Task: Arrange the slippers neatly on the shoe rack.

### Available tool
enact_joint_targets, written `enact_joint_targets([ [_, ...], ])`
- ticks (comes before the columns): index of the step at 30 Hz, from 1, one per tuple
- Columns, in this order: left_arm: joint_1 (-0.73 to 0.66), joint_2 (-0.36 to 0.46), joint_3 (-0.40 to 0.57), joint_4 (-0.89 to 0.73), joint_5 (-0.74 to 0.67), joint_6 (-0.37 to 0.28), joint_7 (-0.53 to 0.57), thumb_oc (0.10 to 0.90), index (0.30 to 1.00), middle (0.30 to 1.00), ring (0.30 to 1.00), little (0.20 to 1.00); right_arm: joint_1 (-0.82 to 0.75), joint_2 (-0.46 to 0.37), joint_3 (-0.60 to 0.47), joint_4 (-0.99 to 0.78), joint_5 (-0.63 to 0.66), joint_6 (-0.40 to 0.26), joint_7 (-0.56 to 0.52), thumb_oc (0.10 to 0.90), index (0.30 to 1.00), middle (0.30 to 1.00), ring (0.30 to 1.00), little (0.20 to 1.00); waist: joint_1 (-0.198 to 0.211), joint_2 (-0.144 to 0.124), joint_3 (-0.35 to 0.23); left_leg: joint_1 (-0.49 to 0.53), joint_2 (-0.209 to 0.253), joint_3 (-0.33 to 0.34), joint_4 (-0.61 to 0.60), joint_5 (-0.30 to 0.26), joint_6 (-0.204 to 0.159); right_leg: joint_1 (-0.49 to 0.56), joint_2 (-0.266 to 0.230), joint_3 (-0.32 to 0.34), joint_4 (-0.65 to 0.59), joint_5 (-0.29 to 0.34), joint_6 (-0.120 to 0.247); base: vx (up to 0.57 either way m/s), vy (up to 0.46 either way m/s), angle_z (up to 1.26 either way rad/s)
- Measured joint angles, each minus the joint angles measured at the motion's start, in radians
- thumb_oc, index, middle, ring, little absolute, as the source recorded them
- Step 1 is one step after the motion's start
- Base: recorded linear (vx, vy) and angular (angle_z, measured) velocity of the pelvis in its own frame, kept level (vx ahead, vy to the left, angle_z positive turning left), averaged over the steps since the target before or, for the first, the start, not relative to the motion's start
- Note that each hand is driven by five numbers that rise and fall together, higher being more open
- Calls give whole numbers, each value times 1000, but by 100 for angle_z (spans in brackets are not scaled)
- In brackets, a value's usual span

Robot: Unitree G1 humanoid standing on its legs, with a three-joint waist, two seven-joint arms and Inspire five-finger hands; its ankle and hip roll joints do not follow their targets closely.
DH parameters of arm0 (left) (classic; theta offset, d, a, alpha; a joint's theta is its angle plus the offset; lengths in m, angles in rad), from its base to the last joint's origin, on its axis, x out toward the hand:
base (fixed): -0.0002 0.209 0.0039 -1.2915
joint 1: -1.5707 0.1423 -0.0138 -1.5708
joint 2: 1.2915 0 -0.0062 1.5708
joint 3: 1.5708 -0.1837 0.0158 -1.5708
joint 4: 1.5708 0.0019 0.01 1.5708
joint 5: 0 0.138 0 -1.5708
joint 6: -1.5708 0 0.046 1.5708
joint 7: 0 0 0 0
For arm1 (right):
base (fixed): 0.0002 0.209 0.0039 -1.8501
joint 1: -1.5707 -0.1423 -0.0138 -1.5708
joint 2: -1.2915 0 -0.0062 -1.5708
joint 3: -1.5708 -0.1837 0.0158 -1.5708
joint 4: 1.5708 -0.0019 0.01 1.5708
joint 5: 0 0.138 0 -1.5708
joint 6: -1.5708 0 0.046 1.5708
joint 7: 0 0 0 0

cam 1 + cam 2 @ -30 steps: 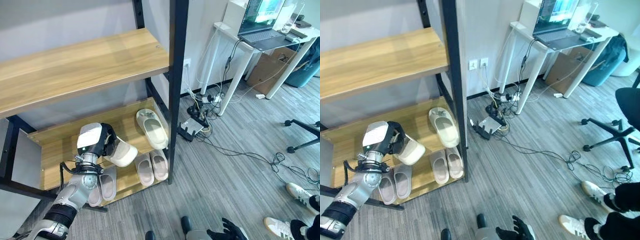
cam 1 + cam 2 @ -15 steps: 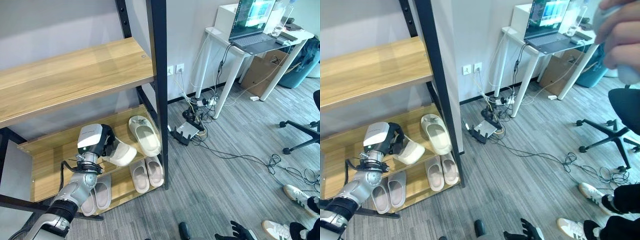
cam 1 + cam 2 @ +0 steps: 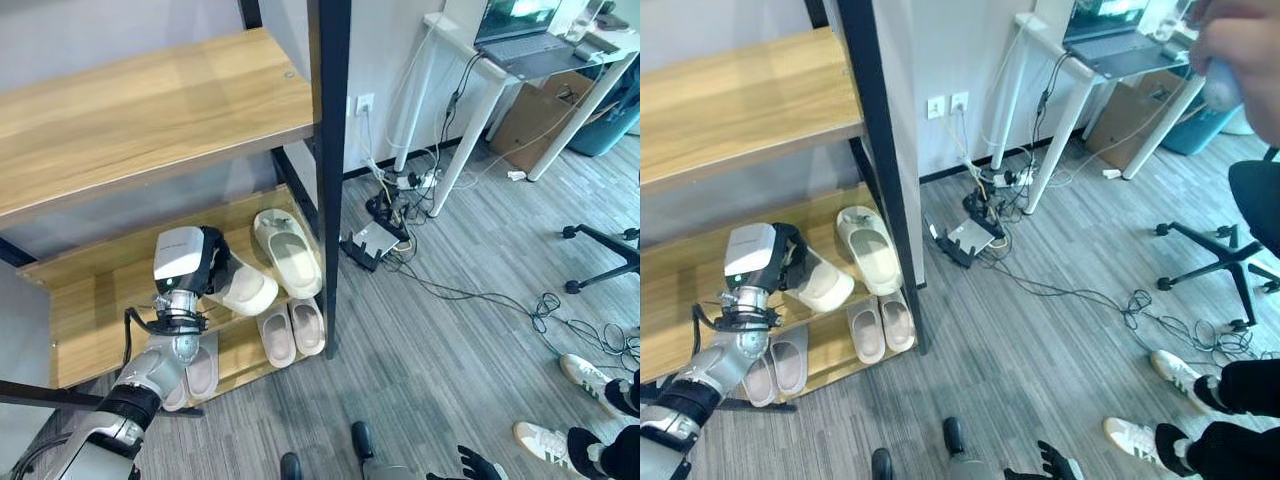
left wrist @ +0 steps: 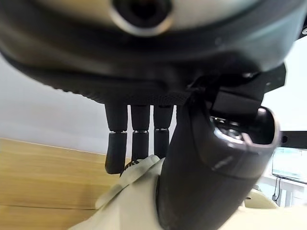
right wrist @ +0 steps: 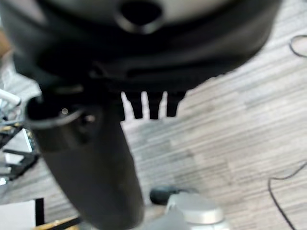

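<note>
Right now your left robot hand [image 3: 205, 272] has its fingers and thumb curled round a cream slipper [image 3: 245, 292], holding it just above the middle wooden shelf [image 3: 100, 300] of the shoe rack [image 3: 328, 150]; the left wrist view shows the thumb lying over the slipper's pale edge with the fingers [image 4: 139, 139] tucked behind it. Its matching cream slipper [image 3: 288, 250] lies on the same shelf, just beside the held one and close to the rack's black front post. Below, on the bottom shelf, a pale pink pair [image 3: 290, 332] sits side by side near the post, and another pale pink pair [image 3: 195, 372] sits under your left arm. Your right robot hand [image 5: 96, 158] hangs low over the grey floor [image 3: 450, 340], fingers relaxed and holding nothing. The main risk from here is a crooked landing: the held slipper looks tilted, so if you let go too high it may roll or end up skewed against its partner. Pushing it sideways could also nudge the resting slipper toward the shelf's front edge. A person's white shoes [image 3: 560, 410] stand on the floor well apart from the rack.
</note>
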Motion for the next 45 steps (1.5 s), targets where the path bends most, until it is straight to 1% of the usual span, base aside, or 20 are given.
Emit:
enact_joint_targets([
  [1,-21,1,-13,3,1,4,2,400,300,300,300,300,-33,0,-1,45,2,16,-2,800,900,900,900,900,-2,-3,2,-8,-4,1,0,1,1,-9,-4,1,0,2,3,-32,28,0],
  [2,-49,3,-27,6,3,7,3,400,300,300,300,300,-45,-2,-4,57,4,16,-12,800,900,900,900,900,-2,-4,12,-14,-8,1,0,3,4,-15,-8,1,0,4,6,-26,31,-1],
  [3,-50,3,-27,7,3,7,3,400,300,300,300,300,-45,-2,-4,58,4,16,-12,800,900,900,900,900,-2,-4,13,-14,-8,1,0,3,4,-15,-8,1,0,4,6,-24,30,2],
  [5,-118,9,-47,15,13,11,6,400,300,300,300,300,-68,-2,-2,58,4,12,-21,800,900,900,900,900,-3,-11,34,-36,-17,2,2,7,11,-37,-12,2,0,10,13,0,0,0],
  [8,-192,14,-85,38,22,13,15,400,300,300,300,300,-94,-2,-1,54,5,10,-23,800,900,900,900,900,-3,-19,45,-61,-22,4,4,11,15,-61,-17,3,0,15,17,0,0,0],
  [10,-250,22,-129,67,40,20,16,400,300,300,300,300,-113,-2,10,46,8,7,-27,800,900,900,900,900,-2,-25,57,-66,-24,4,4,11,16,-66,-19,3,0,15,17,0,0,0],
  [12,-290,36,-159,73,68,33,16,400,300,300,300,300,-119,-2,19,25,12,1,-37,800,900,900,900,900,-2,-28,61,-77,-24,4,4,11,16,-76,-19,2,0,15,18,0,0,0],
  [15,-325,44,-192,72,97,36,15,403,305,305,305,305,-135,-2,18,21,13,1,-41,800,900,900,900,900,7,-31,63,-92,-24,1,5,11,16,-91,-19,-1,0,15,18,-2,15,3],
  [16,-327,44,-192,71,109,36,16,631,646,646,646,646,-138,-2,18,20,13,1,-41,800,900,900,900,900,10,-32,64,-93,-24,1,5,11,16,-92,-19,-1,0,15,18,0,0,0],
  [17,-328,44,-193,67,112,36,16,800,900,900,900,900,-143,-2,18,20,13,1,-42,800,900,900,900,900,15,-34,65,-95,-24,1,5,12,16,-93,-19,-1,0,15,18,0,0,0],
  [23,-332,43,-190,50,130,35,13,800,900,900,900,900,-154,-2,18,9,13,0,-42,800,900,900,900,900,25,-57,78,-94,-24,-1,5,15,14,-92,-20,-2,0,17,20,0,0,0],
  [27,-323,39,-176,41,130,35,11,800,900,900,900,900,-154,-2,18,9,13,1,-41,800,900,900,900,900,25,-63,82,-92,-26,-1,4,16,15,-88,-22,-3,0,18,20,0,0,0],
  [28,-300,34,-148,21,127,34,1,800,900,900,900,900,-153,-2,18,9,13,1,-41,800,900,900,900,900,23,-65,83,-86,-25,-2,4,16,15,-83,-22,-2,0,18,20,0,0,0],
  [31,-270,58,-133,-25,124,33,-45,800,900,900,900,900,-153,-2,15,10,13,3,-39,800,900,900,900,900,24,-73,88,-65,-24,-1,4,16,15,-62,-23,-2,0,18,20,1,4,-1],
  [33,-262,57,-132,-30,123,31,-69,800,900,900,900,900,-151,-1,15,11,13,3,-38,800,900,900,900,900,25,-73,88,-60,-24,-2,4,16,15,-56,-23,-3,0,18,21,0,0,0],
  [37,-254,52,-127,-33,122,32,-78,800,900,900,900,900,-151,-1,16,15,13,4,-31,800,900,900,900,900,25,-73,88,-57,-24,-2,4,16,15,-53,-23,-3,0,18,21,0,0,0],
  [41,-205,50,-93,-64,112,24,-98,800,900,900,900,900,-149,0,15,32,13,7,-20,800,900,900,900,900,25,-73,88,-43,-23,-1,3,16,15,-40,-23,-2,0,18,21,0,0,0],
  [45,-183,46,-86,-75,106,11,-103,800,900,900,900,900,-146,0,15,33,13,13,-15,800,900,900,900,900,28,-73,88,-39,-23,-2,4,16,15,-35,-22,-4,0,18,20,0,0,0],
])
